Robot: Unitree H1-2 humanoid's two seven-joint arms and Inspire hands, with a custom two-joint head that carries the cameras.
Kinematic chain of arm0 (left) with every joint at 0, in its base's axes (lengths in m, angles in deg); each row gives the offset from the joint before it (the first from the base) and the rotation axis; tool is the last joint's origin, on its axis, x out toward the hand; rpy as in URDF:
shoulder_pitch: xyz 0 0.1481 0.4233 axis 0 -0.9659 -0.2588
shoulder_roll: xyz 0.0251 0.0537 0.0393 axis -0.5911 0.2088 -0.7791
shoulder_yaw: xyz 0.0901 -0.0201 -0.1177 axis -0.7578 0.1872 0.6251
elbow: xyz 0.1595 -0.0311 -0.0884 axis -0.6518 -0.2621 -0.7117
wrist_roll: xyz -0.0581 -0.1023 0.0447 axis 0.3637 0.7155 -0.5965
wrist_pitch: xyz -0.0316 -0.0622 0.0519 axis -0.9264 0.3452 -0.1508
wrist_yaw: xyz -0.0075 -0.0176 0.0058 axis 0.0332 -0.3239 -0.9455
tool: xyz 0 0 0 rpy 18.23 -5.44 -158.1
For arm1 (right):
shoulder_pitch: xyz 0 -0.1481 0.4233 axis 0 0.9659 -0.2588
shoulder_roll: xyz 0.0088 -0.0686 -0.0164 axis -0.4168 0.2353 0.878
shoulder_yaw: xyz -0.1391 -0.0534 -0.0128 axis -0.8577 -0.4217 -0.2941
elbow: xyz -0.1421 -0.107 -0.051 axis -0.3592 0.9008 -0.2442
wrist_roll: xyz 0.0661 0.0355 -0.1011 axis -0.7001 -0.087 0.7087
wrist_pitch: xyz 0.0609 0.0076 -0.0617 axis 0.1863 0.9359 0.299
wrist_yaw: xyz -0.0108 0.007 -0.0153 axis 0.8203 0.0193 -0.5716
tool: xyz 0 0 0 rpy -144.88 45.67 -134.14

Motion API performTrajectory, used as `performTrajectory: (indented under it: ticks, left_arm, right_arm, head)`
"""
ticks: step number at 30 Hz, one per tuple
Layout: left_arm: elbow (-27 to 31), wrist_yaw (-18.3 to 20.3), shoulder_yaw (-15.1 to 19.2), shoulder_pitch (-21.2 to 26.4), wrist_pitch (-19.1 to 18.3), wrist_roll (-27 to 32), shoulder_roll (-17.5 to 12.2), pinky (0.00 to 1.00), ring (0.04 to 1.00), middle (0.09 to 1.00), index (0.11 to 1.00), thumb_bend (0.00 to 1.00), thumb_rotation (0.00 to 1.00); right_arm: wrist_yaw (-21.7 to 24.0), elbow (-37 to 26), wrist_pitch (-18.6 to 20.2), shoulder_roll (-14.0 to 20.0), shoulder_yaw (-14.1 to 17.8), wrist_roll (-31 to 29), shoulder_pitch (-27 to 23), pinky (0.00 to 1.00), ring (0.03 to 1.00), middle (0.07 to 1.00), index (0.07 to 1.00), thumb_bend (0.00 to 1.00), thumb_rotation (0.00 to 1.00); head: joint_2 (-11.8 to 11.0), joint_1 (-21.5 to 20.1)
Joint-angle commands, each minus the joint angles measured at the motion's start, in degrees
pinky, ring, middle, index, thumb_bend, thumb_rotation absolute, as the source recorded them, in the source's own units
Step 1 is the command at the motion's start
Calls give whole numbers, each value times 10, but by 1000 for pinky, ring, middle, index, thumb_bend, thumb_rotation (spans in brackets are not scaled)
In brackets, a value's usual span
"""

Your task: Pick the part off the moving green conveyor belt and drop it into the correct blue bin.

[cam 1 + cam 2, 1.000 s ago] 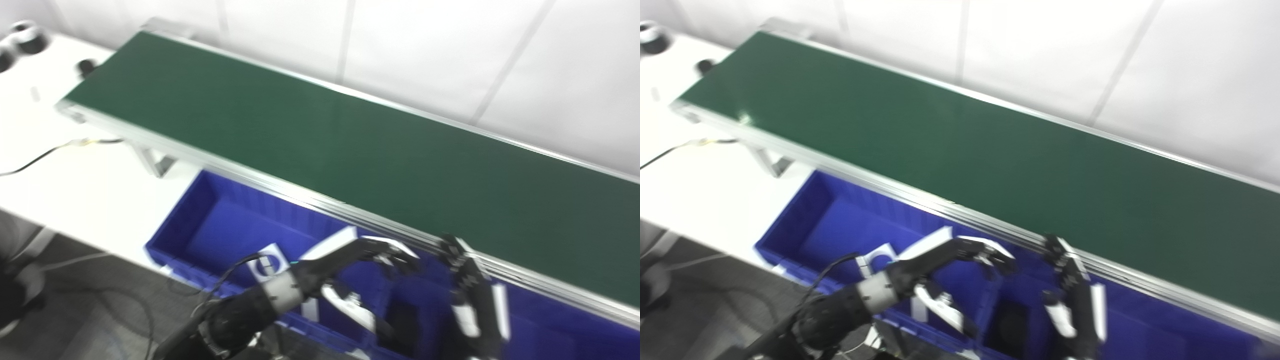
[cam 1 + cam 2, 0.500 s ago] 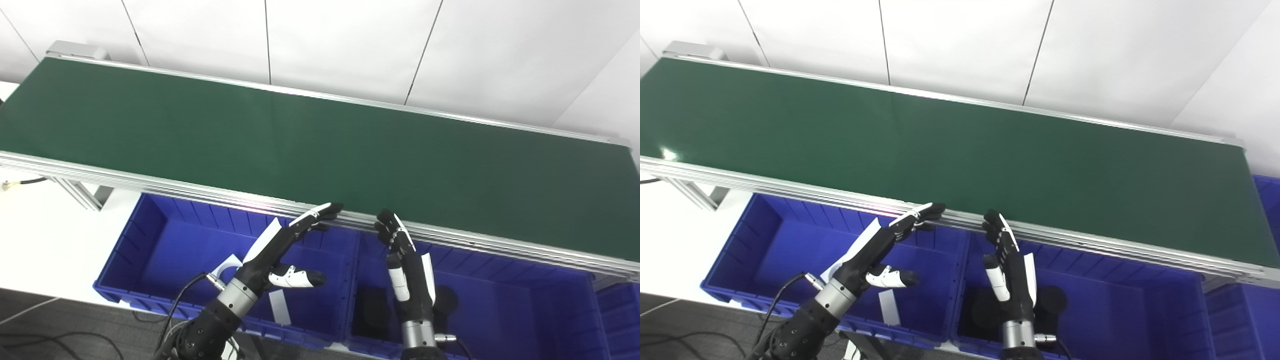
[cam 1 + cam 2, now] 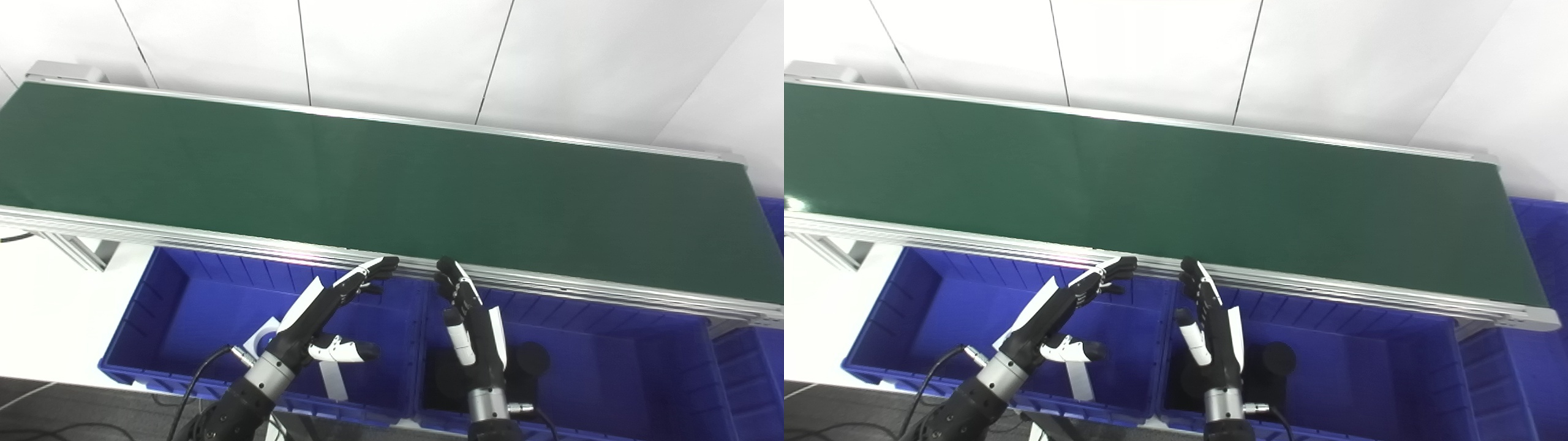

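Note:
The green conveyor belt (image 3: 380, 171) runs across the whole view, and I see no part on it. My left hand (image 3: 318, 312) is open, fingers stretched toward the belt's near rail, hovering over the left blue bin (image 3: 184, 306). My right hand (image 3: 471, 318) is open too, fingers up, over the middle blue bin (image 3: 612, 361). Neither hand holds anything. Dark round parts (image 3: 530, 358) lie in the middle bin, partly behind my right hand. White label cards (image 3: 269, 334) lie in the left bin.
The belt's aluminium rail (image 3: 551, 288) runs just beyond my fingertips. A third blue bin (image 3: 753, 373) shows at the right edge. White table (image 3: 43, 294) lies to the left, with a conveyor leg (image 3: 79, 254) on it. White wall panels stand behind the belt.
The camera has swung from a tilted, blurred view to a level one, shifting the whole picture. Both hands stay open near the rail, the left hand's fingers now straighter.

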Motion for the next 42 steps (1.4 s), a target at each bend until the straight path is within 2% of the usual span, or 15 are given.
performTrajectory:
  ticks: [1,7,11,17,21,30,31,32,33,34,35,36,37,39,42]
  left_arm:
    - [7,-2,2,4,24,10,-10,765,865,900,895,966,779]
    - [-4,10,7,5,24,32,-19,816,888,908,906,971,784]
    - [-3,15,13,1,24,35,-20,883,919,923,926,939,783]
    - [-11,6,16,-5,24,30,-19,928,944,939,930,933,795]
    - [-16,-4,15,-6,24,23,-19,914,936,936,926,909,792]
    - [-7,-39,-2,-10,24,4,-17,873,911,922,918,908,791]
    - [-4,-43,-3,-10,24,5,-14,871,910,920,916,910,789]
    - [-2,-47,-4,-10,24,6,-13,866,906,918,913,906,782]
    - [4,-49,-4,-10,24,4,-10,864,904,917,912,905,779]
    - [7,-52,-4,-10,24,3,-9,876,908,917,912,908,778]
    - [15,-54,-4,-10,24,3,-5,884,911,917,912,911,777]
    - [20,-55,-3,-10,23,3,-3,892,917,919,913,896,761]
    - [28,-57,-1,-10,23,0,4,894,921,923,915,889,750]
    - [43,-62,6,-12,23,-10,19,893,925,927,918,884,741]
    - [63,-69,23,-19,23,-32,45,905,940,937,922,876,738]
  right_arm:
    - [-10,-2,-27,-8,-9,2,-15,838,873,888,887,891,940]
    - [-33,21,-27,-13,-28,9,-26,829,866,892,875,893,928]
    - [-35,30,-27,-13,-36,-2,-34,874,884,906,882,894,914]
    - [-49,31,-27,-9,-45,2,-35,851,880,908,876,906,925]
    - [-49,22,-27,-3,-50,0,-32,857,883,910,877,898,924]
    - [-38,-16,-27,14,-46,-4,-13,862,884,908,887,913,945]
    - [-35,-22,-27,16,-44,-6,-11,864,884,909,887,915,945]
    - [-32,-26,-27,17,-42,-7,-9,859,878,905,884,909,946]
    - [-31,-33,-27,19,-40,-6,-8,857,876,904,883,907,946]
    - [-30,-38,-27,21,-38,-5,-6,857,873,903,883,904,954]
    - [-27,-45,-27,23,-35,-5,-5,856,871,903,883,903,959]
    - [-24,-51,-27,25,-32,-5,-4,858,867,902,881,898,962]
    - [-19,-58,-27,27,-28,-9,-2,858,863,900,882,895,963]
    - [-7,-72,-27,30,-18,-18,1,857,861,898,884,892,961]
    - [12,-89,-27,33,-3,-28,6,845,861,886,892,892,962]
  head:
    - [-7,-20]
    - [-22,-63]
    - [-20,-60]
    - [-14,-44]
    - [-8,-31]
    - [24,20]
    - [38,30]
    - [38,30]
    - [58,44]
    - [58,44]
    - [78,60]
    - [78,60]
    - [94,78]
    - [110,101]
    - [121,122]
